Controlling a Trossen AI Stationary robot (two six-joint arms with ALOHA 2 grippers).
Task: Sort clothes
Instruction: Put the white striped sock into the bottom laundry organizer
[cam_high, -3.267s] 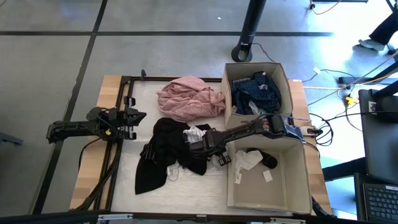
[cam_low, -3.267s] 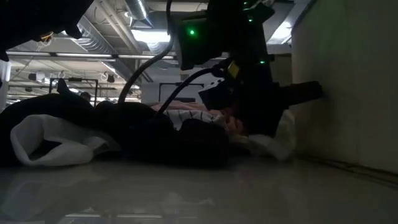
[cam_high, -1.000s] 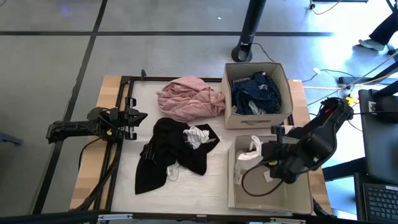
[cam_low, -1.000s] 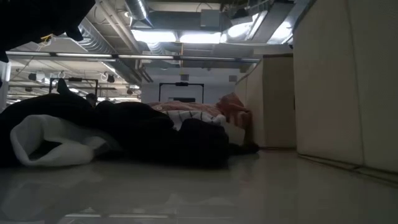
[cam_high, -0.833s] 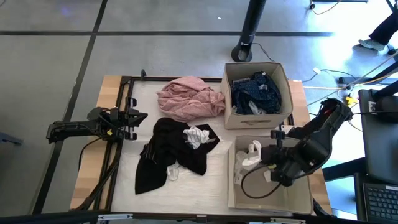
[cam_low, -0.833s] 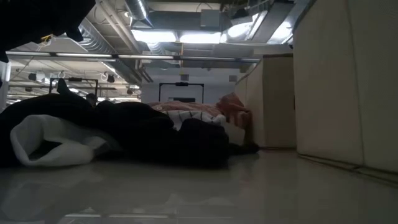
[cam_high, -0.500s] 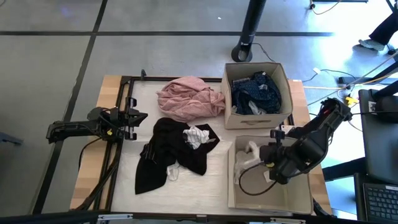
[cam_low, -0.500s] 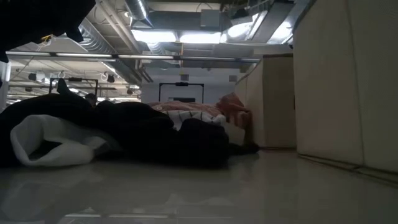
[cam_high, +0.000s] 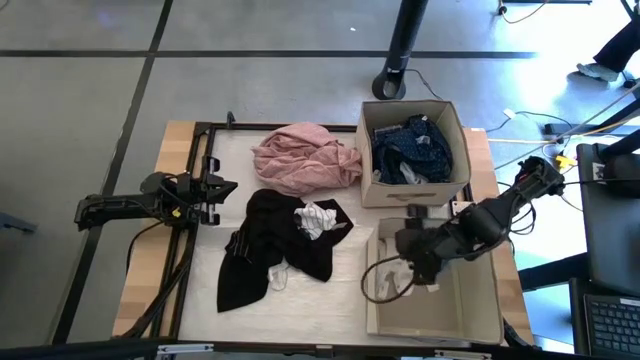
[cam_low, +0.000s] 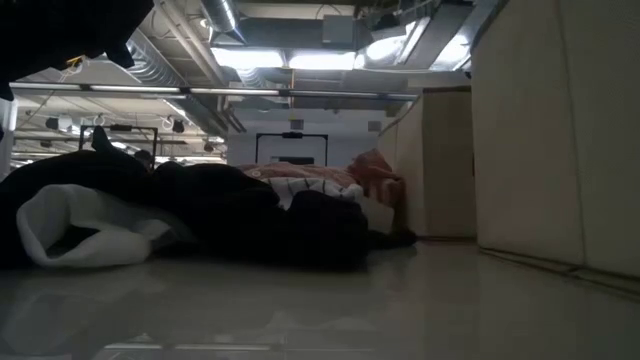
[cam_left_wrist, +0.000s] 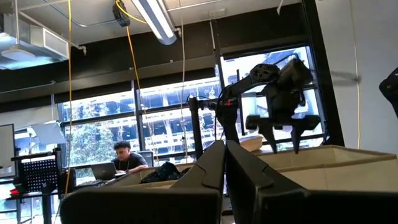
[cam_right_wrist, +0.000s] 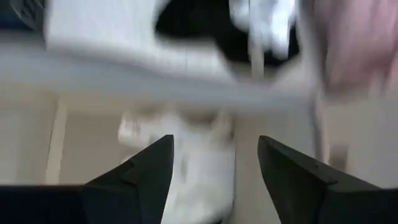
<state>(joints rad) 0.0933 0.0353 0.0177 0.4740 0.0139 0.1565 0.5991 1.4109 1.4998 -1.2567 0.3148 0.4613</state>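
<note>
Right tool (cam_high: 408, 243) sits over the near box (cam_high: 480, 310), lower right of the high view, fingers (cam_right_wrist: 140, 177) spread wide with nothing between them. Through the wrist camera we see a white sock (cam_right_wrist: 202, 165) lying on the box floor below the open fingers; in the high view it shows as a white patch (cam_high: 392, 277) at the box's left wall.

Left tool (cam_high: 213, 187) is parked at the left edge of the counter (cam_high: 340, 290), mid-left of the high view, fingers (cam_left_wrist: 211, 165) pressed together, holding nothing.

Clothes as we see them:
- pink piece (cam_high: 300, 158) upper centre of the counter, touching the far box (cam_high: 448, 118)
- black pile (cam_high: 270, 245) centre, with a white striped piece (cam_high: 318, 216) on top and a small white bit (cam_high: 277, 279) at its lower edge
- dark blue clothes (cam_high: 412, 150) inside the far box

Low view: black pile (cam_low: 200, 215) mid-frame, white fabric (cam_low: 75, 235) at left, box walls (cam_low: 540, 130) at right.

Left wrist view also catches a person (cam_left_wrist: 124, 158) at a desk in the room behind.
</note>
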